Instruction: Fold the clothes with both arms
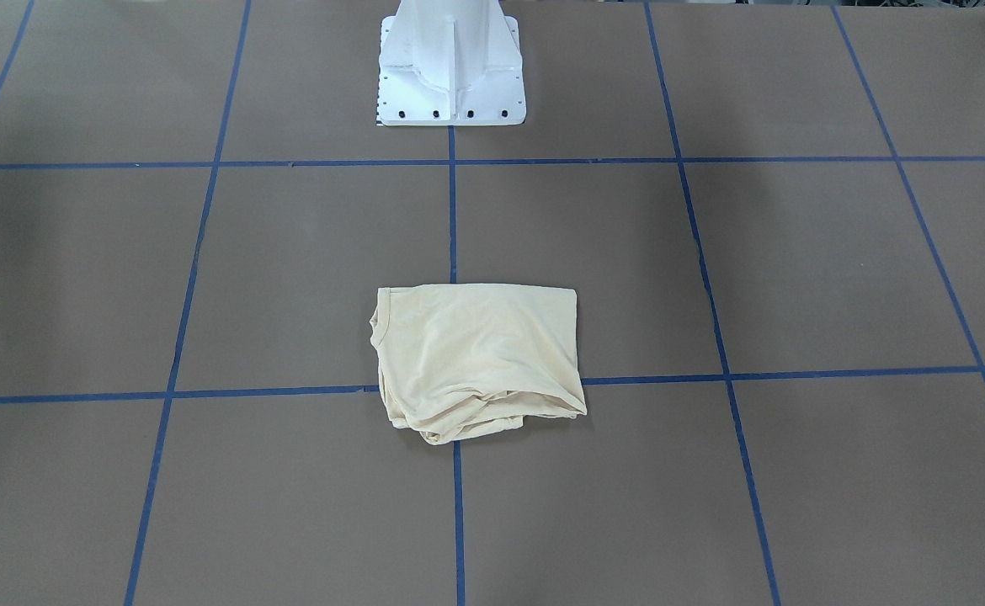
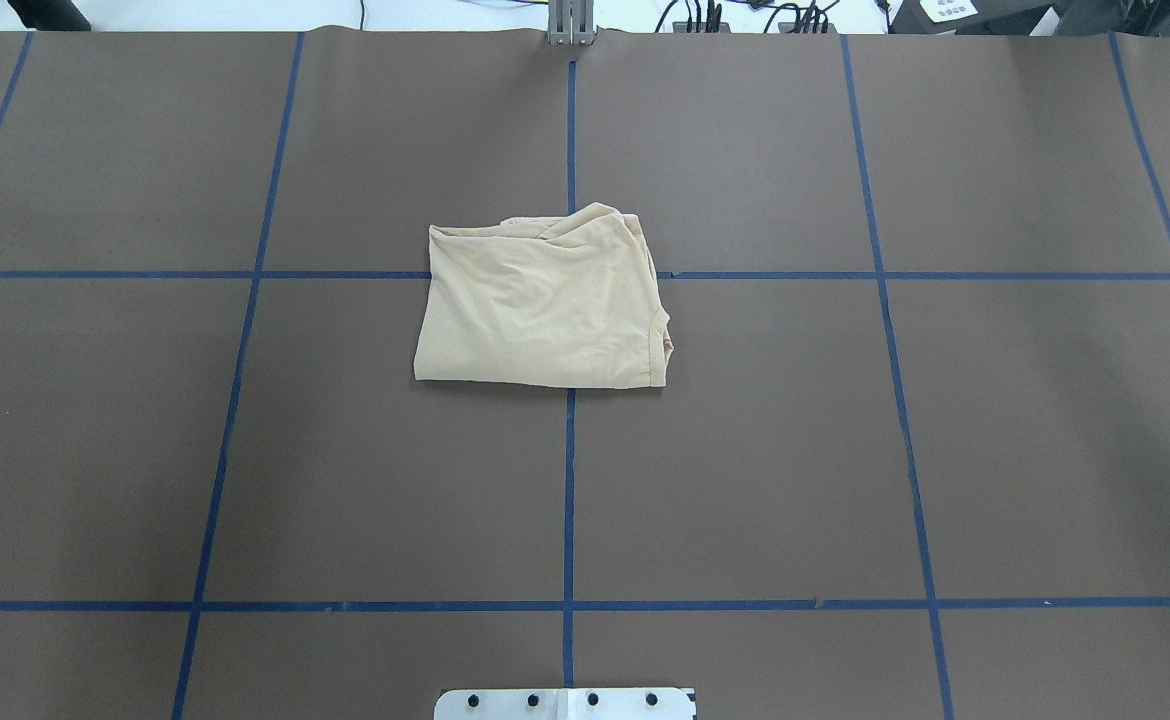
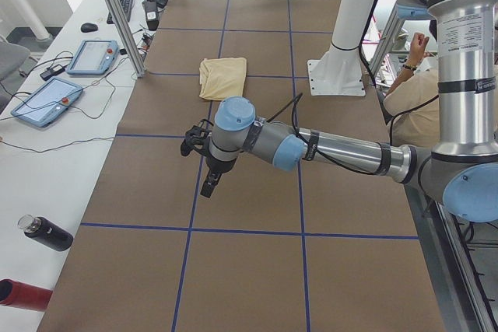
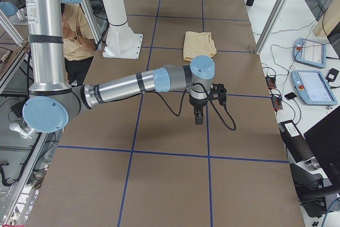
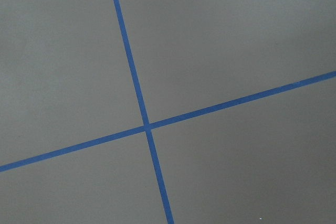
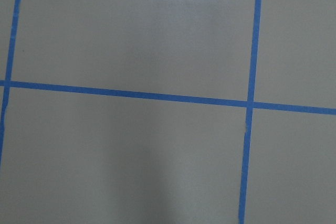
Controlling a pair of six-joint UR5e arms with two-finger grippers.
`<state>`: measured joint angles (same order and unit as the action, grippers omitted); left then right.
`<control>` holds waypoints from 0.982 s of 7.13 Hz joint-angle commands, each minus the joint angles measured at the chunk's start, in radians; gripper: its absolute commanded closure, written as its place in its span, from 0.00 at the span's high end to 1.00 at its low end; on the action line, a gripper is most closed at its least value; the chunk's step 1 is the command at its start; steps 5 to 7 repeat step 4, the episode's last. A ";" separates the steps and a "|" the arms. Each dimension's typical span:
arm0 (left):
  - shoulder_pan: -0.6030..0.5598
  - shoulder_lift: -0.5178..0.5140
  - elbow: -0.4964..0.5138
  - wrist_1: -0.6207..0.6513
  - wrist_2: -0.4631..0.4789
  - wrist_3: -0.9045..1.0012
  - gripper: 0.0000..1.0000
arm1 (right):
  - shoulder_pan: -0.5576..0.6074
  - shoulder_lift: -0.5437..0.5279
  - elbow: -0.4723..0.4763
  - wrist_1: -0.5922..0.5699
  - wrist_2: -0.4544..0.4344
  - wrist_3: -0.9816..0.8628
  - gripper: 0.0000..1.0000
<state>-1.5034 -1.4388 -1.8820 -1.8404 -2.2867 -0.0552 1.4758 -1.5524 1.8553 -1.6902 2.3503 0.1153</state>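
**Item under task.** The T-shirt (image 1: 480, 353) lies on the counter (image 1: 795, 269) as a compact, roughly rectangular bundle, straddling the crossing of the blue tape lines (image 1: 453, 210) straight out from the white pedestal base (image 1: 450, 84). The collar shows at the corner toward the robot's right. The edge nearest the robot is straight. The edge farthest from it is rumpled, with layers bunched and slightly overhanging. No chest print is visible, so it is presumably folded inside.

**Arms.** The left arm (image 3: 334, 149) and right arm (image 4: 127, 86) each reach out high over bare counter, well apart from the garment, one toward each end. Neither touches cloth. This placement is judged to keep the centre unobstructed.

**Grippers.** The left gripper (image 3: 210, 186) and right gripper (image 4: 199, 116) both point down at the counter. They appear only in the side views, too small to read, so I cannot tell whether the jaws stand apart or together. Both wrist cameras show only counter and tape, no cloth.

**Assessment.** Folding appears essentially complete. The bunched far edge is the one defect.
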 commanded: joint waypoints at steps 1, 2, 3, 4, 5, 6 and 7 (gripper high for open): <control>0.000 0.000 -0.011 -0.002 -0.002 0.000 1.00 | 0.000 0.021 0.012 0.015 -0.003 0.000 1.00; 0.000 0.000 -0.011 -0.008 -0.002 0.000 1.00 | 0.000 0.025 0.008 0.077 0.000 0.000 1.00; 0.000 0.000 -0.015 -0.008 -0.002 0.000 1.00 | 0.000 0.012 -0.002 0.137 0.003 -0.002 1.00; 0.000 -0.002 -0.017 -0.010 -0.002 0.000 1.00 | 0.000 0.014 -0.001 0.189 0.003 -0.002 1.00; 0.000 -0.002 -0.017 -0.010 -0.002 0.000 1.00 | 0.000 0.014 -0.001 0.189 0.003 -0.002 1.00; 0.000 -0.002 -0.017 -0.010 -0.002 0.000 1.00 | 0.000 0.014 -0.001 0.189 0.003 -0.002 1.00; 0.000 -0.002 -0.017 -0.010 -0.002 0.000 1.00 | 0.000 0.014 -0.001 0.189 0.003 -0.002 1.00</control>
